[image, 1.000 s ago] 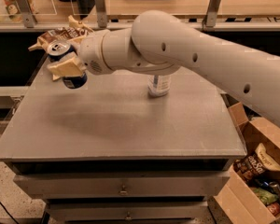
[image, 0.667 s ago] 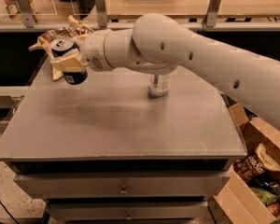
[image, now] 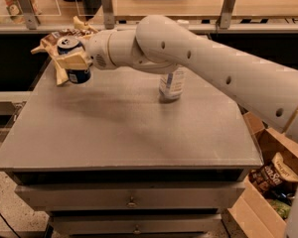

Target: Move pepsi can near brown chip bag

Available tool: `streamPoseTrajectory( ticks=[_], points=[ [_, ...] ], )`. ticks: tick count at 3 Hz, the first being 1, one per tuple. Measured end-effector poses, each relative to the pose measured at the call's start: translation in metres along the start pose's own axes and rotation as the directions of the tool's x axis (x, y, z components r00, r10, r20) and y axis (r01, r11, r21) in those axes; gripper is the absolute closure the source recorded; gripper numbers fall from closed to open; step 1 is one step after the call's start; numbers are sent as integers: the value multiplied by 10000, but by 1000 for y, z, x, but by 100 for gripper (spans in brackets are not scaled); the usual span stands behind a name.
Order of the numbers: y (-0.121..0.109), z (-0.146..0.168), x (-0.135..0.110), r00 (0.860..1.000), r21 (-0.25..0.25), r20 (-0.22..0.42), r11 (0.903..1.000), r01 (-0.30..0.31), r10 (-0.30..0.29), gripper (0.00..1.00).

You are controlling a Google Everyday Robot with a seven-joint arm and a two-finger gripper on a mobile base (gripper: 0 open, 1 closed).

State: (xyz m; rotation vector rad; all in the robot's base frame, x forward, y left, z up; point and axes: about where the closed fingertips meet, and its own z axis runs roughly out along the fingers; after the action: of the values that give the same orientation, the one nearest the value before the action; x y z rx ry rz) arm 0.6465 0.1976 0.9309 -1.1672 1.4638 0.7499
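My gripper (image: 69, 63) is opening around the pepsi can (image: 74, 58), a small dark blue can with a silver top and a white label patch. The can is upright over the far left corner of the grey table (image: 124, 128). The brown chip bag (image: 57, 37) lies at that far left corner, just behind the can and partly hidden by it and by my fingers (image: 69, 62). I cannot tell whether the can touches the table.
A clear water bottle (image: 171, 83) stands near the middle back of the table, partly hidden by my arm (image: 213, 68). A cardboard box (image: 273, 182) with snack bags sits on the floor at the right. A counter with rails runs behind the table.
My gripper with the pepsi can has moved a little back, closer to the brown chip bag.
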Motion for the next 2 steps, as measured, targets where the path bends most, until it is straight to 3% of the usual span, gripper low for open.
streamPoseTrajectory(
  ticks=[2],
  points=[
    [-6,29,25,9995,46,123,9996,-283,282,37]
  ],
)
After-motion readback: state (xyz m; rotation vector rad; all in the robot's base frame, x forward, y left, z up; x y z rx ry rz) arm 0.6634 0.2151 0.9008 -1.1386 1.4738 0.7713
